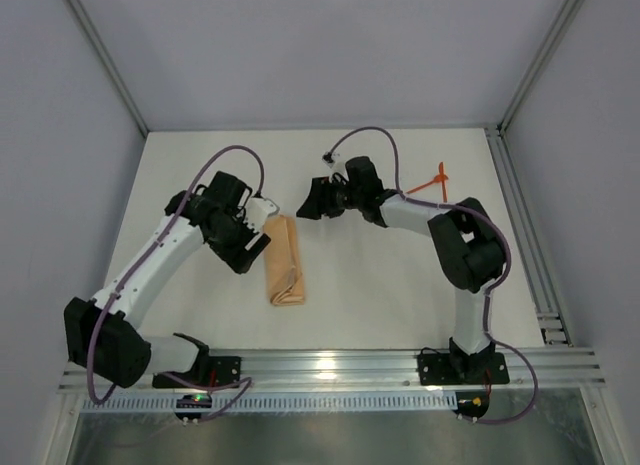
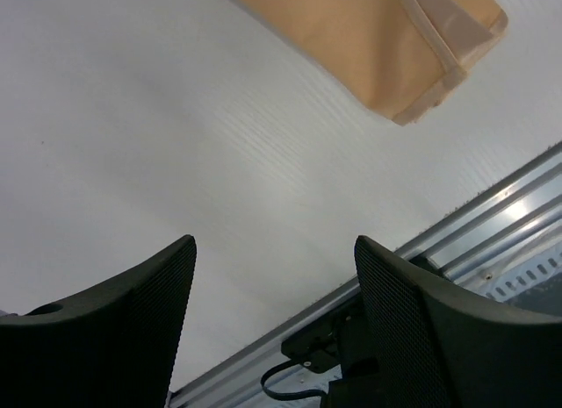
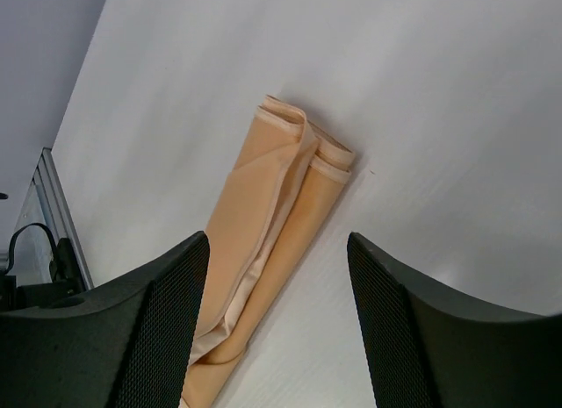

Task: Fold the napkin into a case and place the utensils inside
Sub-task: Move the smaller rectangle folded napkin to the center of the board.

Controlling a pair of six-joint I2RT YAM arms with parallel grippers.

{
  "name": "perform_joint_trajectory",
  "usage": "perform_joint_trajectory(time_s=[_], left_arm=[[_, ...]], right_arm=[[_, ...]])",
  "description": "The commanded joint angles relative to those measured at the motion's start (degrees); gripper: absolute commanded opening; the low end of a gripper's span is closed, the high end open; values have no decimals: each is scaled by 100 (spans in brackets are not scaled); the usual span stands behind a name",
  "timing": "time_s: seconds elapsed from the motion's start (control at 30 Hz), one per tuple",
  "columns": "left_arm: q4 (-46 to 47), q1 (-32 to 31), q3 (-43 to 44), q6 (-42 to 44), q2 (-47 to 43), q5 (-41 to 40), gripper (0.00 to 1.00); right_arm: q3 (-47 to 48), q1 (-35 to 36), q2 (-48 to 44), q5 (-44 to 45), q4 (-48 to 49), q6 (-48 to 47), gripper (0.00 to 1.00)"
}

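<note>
Your napkin (image 1: 283,262) lies folded into a narrow strip on the table (image 1: 400,275), running front to back between the two arms. Its layered hems show at one end in the right wrist view, and nothing grips it. Your left gripper (image 2: 274,250) hangs just beside the strip's left edge, toward its far end. Its fingers (image 2: 132,329) are spread apart with only bare table between them, and a corner of the napkin shows beyond the tips in that wrist view. Your right gripper (image 3: 278,241) hovers off the far right of the strip, apart from it. Its fingers are likewise spread and hold nothing, with the cloth visible past the gap. The utensils (image 1: 432,182) lie crossed near the table's far right edge, beyond the right arm, well apart from the napkin and outside it.
</note>
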Motion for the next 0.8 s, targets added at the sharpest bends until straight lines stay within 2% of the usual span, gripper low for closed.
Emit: perform_joint_trajectory(time_s=[0.0,0.07,0.17,0.23,0.33,0.6,0.7,0.77], left_arm=[[1421,218,-207,-684,699,-95,75],[1995,455,4,-1115,1391,133,73],[2357,649,268,-1311,2183,143,68],[2674,693,268,-1320,2405,143,67],[2929,694,303,-1276,2731,169,60],[3334,702,408,-1276,3504,529,49],[3509,702,444,-1320,3592,669,48],[3632,694,470,-1364,3628,714,46]], right_arm=[[268,15,349,81,-383,417,69],[444,68,664,-68,-506,575,69],[428,156,973,-157,-305,786,69],[410,191,1123,-218,-24,1032,69],[480,200,1448,-429,407,1409,69],[638,279,1861,-368,654,1762,67],[665,323,1958,-280,741,1929,59],[647,341,2011,-236,856,2095,49]])
